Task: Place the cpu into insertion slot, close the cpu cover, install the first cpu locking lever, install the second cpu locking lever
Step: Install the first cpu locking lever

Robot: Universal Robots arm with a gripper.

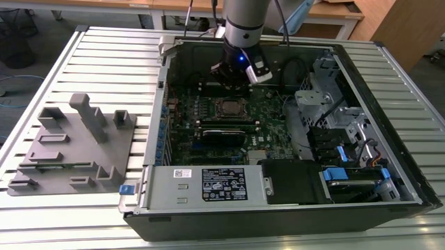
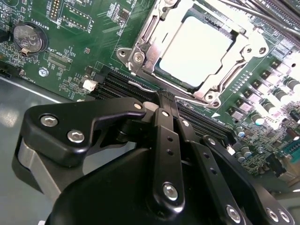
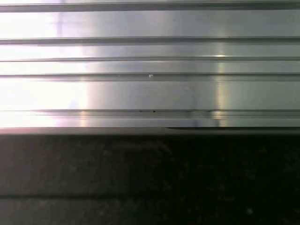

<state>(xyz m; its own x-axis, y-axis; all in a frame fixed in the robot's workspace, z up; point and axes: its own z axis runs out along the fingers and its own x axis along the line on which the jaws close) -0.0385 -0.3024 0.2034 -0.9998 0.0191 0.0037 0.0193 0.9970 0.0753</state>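
Gripper (image 2: 164, 101) clenched empty, hovering just far of the pale silvery square cpu (image 2: 197, 49) framed by the thin silver metal cpu cover (image 2: 140, 50); light, stiff, fragile, so I'd grip edges only.

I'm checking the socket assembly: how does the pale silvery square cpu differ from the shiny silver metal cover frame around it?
The cpu is a solid, matte, pale plate; the cpu cover is a shiny frame with a large central cutout. The cpu sits inside that cutout; the cover rings it. Both are square, silvery and lie flat.
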